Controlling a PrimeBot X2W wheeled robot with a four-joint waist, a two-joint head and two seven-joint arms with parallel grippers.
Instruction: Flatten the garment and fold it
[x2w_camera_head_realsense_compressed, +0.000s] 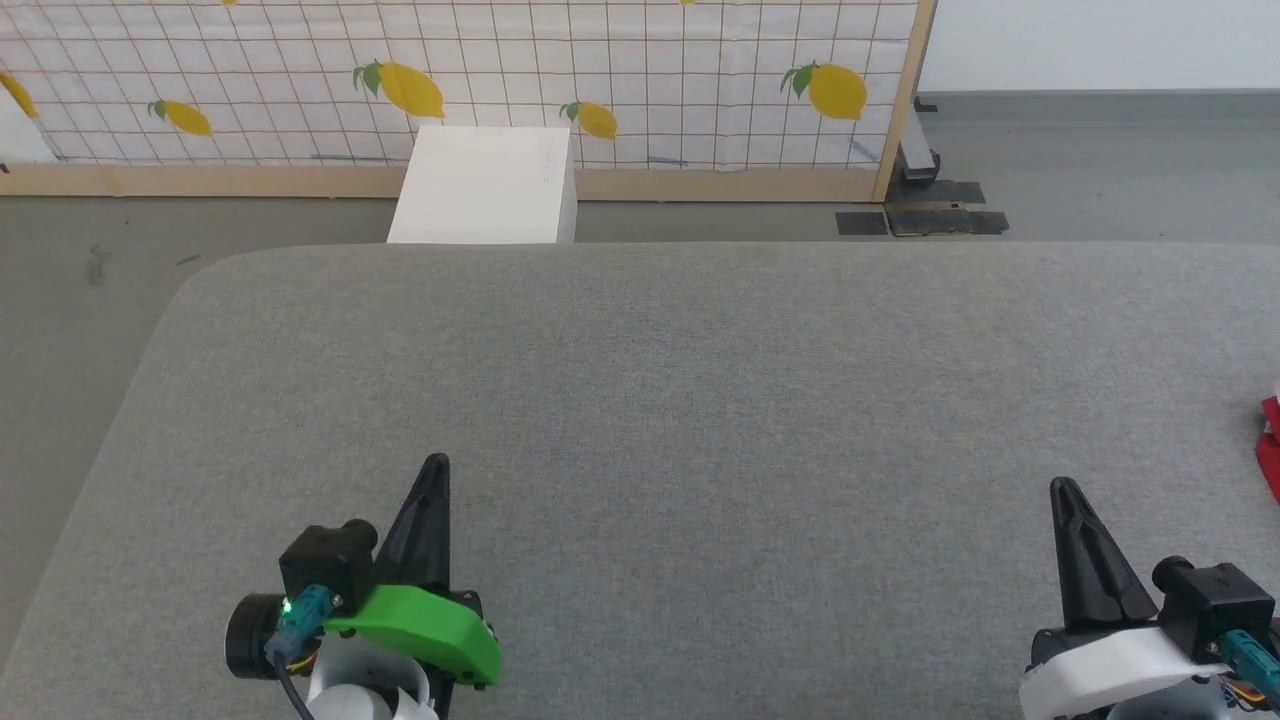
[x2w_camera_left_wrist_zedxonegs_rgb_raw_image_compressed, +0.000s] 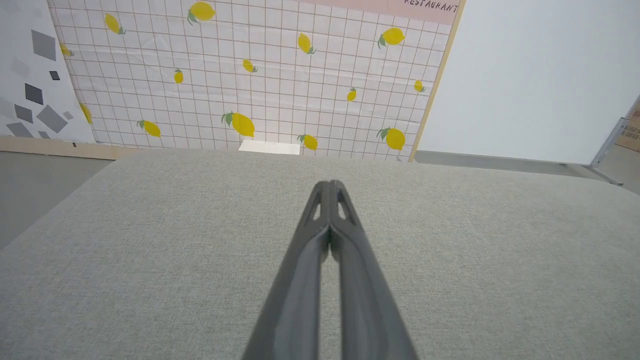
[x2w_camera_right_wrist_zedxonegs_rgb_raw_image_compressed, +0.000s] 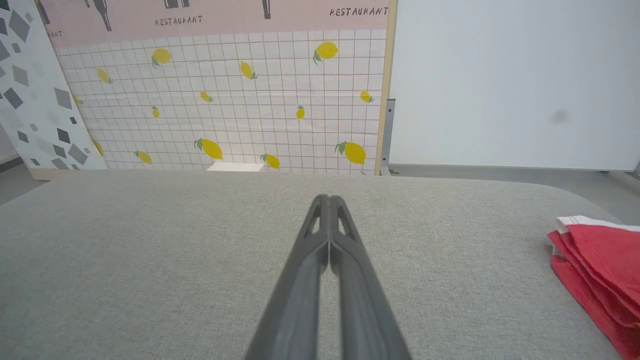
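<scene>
The garment (x2w_camera_right_wrist_zedxonegs_rgb_raw_image_compressed: 600, 265), bright red cloth with a white edge, lies in stacked layers on the grey cushioned surface at the far right of the right wrist view. A sliver of the garment (x2w_camera_head_realsense_compressed: 1271, 445) shows at the right edge of the head view. My right gripper (x2w_camera_head_realsense_compressed: 1063, 487) is shut and empty, hovering over the surface to the left of the garment, apart from it; its tips (x2w_camera_right_wrist_zedxonegs_rgb_raw_image_compressed: 329, 199) meet. My left gripper (x2w_camera_head_realsense_compressed: 437, 462) at the lower left is also shut with nothing in it, tips (x2w_camera_left_wrist_zedxonegs_rgb_raw_image_compressed: 329, 184) pressed together.
The grey cushioned surface (x2w_camera_head_realsense_compressed: 680, 400) spreads wide, with a rounded far-left corner and floor beyond. A white box (x2w_camera_head_realsense_compressed: 485, 185) stands behind its far edge. A lemon-print panel (x2w_camera_head_realsense_compressed: 600, 80) in a wooden frame backs the scene.
</scene>
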